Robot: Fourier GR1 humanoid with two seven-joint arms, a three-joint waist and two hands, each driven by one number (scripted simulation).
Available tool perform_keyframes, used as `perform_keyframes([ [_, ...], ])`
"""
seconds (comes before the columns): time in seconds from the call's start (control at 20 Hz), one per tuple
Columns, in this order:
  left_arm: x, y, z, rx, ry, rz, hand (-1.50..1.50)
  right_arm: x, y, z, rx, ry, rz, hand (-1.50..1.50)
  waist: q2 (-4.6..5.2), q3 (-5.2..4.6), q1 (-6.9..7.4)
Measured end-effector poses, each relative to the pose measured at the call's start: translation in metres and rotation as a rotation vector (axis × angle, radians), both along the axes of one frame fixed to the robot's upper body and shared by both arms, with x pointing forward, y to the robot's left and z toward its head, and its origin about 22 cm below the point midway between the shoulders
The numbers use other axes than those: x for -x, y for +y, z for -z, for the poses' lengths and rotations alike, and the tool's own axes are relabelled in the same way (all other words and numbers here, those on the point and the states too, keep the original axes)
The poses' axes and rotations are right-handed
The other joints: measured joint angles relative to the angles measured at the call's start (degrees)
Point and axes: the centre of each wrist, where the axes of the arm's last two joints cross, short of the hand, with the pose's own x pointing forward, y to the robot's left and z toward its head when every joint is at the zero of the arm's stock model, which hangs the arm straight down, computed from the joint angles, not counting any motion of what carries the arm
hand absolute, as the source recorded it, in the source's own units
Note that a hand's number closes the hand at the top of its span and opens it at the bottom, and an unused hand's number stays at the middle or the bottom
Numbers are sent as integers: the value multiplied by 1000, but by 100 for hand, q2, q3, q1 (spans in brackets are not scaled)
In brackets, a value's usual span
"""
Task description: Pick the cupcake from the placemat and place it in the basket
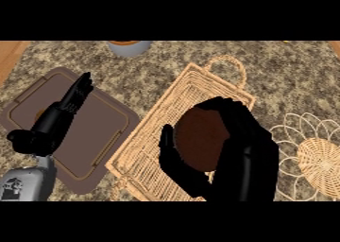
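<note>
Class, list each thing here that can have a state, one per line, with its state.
cupcake: held over the basket.
right hand: curled round the cupcake.
left hand: open, fingers straight, above the dark brown board.
placemat: lying flat on the counter.
basket: upright, partly hidden by the right hand.

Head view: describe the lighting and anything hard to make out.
Head view: flat light, no glare; the dark brown cupcake barely stands out from the black right robot hand curled round it above the basket; the top edge cuts the cup.
</note>
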Motion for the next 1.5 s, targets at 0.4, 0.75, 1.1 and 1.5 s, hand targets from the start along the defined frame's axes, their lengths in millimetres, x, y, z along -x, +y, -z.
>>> perform_keyframes([
  [0.4,-2,-1,7,2,1,-15,0,-40,10,2,66,-22,50,150,-4,13,-70],
  [0.75,1,-1,4,2,6,-14,0,-62,-10,9,-6,-75,122,-150,-2,19,-94],
  [1.1,4,6,7,1,-1,-20,0,-71,-12,4,-37,-108,109,-150,-9,17,-115],
  [1.5,3,-1,6,2,5,-20,0,-66,-24,-15,-186,-191,73,-150,-15,18,-136],
])
